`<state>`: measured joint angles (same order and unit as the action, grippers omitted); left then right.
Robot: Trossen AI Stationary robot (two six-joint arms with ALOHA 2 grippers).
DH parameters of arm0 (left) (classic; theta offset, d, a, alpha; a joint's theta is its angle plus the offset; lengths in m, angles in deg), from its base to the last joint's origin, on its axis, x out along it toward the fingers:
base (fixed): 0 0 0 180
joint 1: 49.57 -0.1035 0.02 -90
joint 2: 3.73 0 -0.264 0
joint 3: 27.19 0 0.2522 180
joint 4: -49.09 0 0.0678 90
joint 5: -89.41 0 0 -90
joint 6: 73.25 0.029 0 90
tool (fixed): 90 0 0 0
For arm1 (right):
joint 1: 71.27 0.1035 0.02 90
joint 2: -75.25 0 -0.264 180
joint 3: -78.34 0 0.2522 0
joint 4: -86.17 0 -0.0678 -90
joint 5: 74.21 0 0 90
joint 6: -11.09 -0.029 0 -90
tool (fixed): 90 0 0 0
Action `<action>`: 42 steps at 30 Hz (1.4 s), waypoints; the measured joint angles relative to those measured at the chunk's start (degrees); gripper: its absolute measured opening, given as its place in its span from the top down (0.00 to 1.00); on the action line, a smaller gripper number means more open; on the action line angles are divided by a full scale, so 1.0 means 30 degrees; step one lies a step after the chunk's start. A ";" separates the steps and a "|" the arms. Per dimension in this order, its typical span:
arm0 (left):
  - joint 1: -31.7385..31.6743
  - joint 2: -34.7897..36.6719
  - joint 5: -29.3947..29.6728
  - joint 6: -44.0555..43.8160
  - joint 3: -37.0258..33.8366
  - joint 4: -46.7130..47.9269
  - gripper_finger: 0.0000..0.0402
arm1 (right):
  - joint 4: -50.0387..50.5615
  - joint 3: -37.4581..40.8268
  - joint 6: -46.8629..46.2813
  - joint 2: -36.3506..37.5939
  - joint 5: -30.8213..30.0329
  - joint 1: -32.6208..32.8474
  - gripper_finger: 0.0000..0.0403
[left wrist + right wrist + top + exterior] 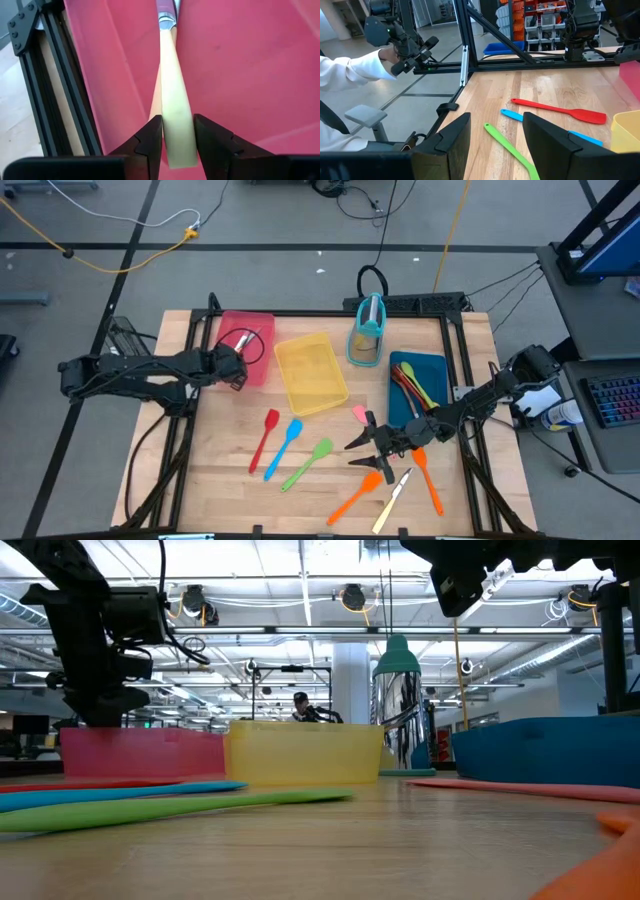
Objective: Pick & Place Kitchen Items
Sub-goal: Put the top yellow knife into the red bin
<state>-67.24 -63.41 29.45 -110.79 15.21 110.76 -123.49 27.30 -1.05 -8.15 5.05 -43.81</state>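
Knife (175, 100) with the cream handle sits pinched in the left gripper (177, 142) over the red tray (240, 75) — best lowered flat, then released; the right gripper (495, 145) hangs open above the table (555, 90) — empty.

so three trays (312, 375) sit in a row along the table's (220, 480) far side, an upright grater (366, 332) behind them, spatulas (283, 448) lying in front, left tool (238, 368) over the leftmost tray, right tool (368, 445) over the utensils
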 joint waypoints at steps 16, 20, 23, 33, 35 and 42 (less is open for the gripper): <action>0.0000 0.0000 -0.0022 0.1056 0.0000 -0.0148 0.72 | -0.0001 0.0000 0.0079 0.0000 0.0007 0.0000 0.57; 0.0007 0.0000 -0.0022 0.1115 0.0000 -0.0141 0.72 | -0.0007 0.0000 0.1363 0.0000 0.0110 0.0000 0.57; 0.0000 0.0000 -0.0036 0.1245 0.0000 -0.0148 0.72 | -0.0003 0.0000 0.2313 0.0000 0.0990 0.0000 0.57; 0.0000 0.0000 -0.0119 0.2076 0.0000 -0.0907 0.72 | -0.0368 -0.0007 0.1958 -0.1493 0.4081 0.1769 0.57; 0.0000 -0.0001 -0.0372 0.2083 0.0000 -0.0992 0.72 | -0.1430 -0.0077 0.1545 -0.2768 0.4109 0.2470 0.57; 0.0000 -0.0007 -0.1525 0.2378 0.0007 -0.1088 0.72 | -0.2228 -0.0678 0.1686 -0.6141 0.4562 0.4630 0.57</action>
<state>-67.24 -63.43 24.88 -103.66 15.23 107.50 -130.17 25.27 4.01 -26.57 18.73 -29.92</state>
